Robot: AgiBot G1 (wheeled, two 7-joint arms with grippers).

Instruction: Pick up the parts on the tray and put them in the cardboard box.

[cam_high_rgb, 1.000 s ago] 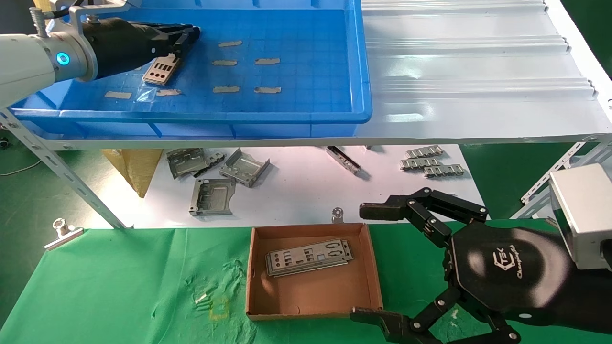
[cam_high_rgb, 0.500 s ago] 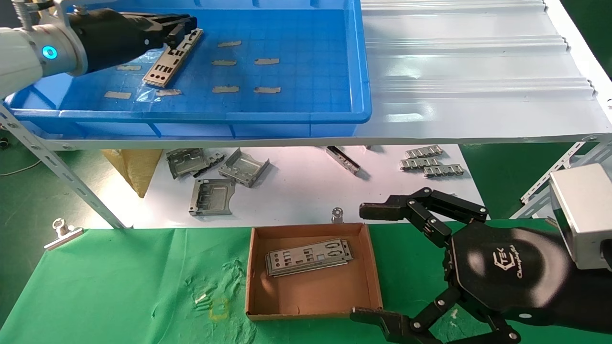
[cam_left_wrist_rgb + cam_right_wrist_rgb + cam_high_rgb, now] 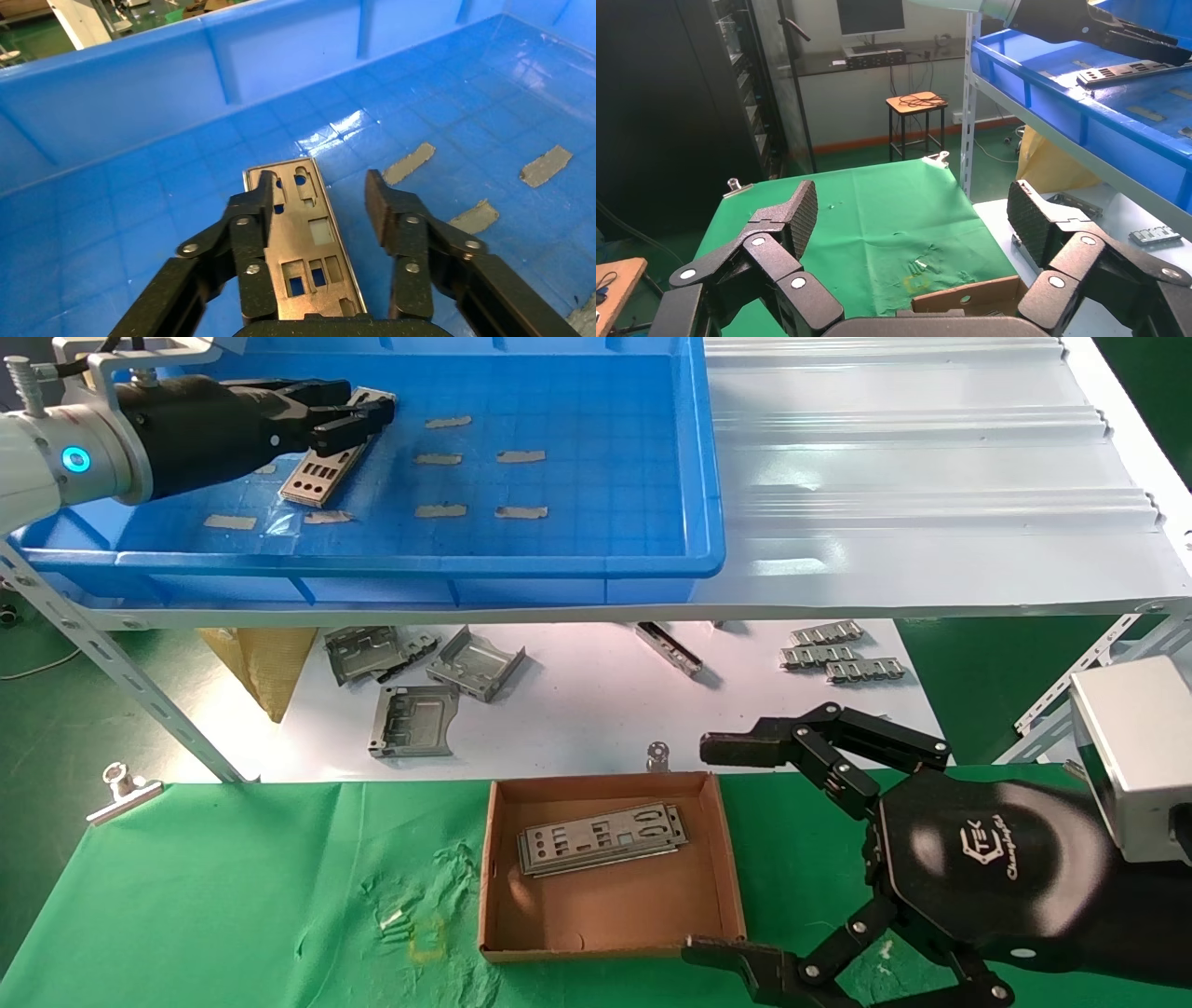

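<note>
The left gripper [image 3: 368, 413] reaches into the tray [image 3: 596, 565] on the upper shelf, its jaws spread open over the far end of 1 plate [image 3: 321, 467]. In the left wrist view the plate [image 3: 309, 242] lies flat on the gridded floor between the 2 fingers [image 3: 256, 210], one finger over its edge and the other clear of it; whether a pad touches the metal cannot be told. Tape scraps [image 3: 475, 458] dot the tray floor beside it. Below, the box [image 3: 610, 943] sits on the green cloth [image 3: 233, 887] with a small stack of plates [image 3: 601, 838] inside, near its far wall. The right gripper [image 3: 736, 845] hangs just beside the box, jaws wide and empty.
</note>
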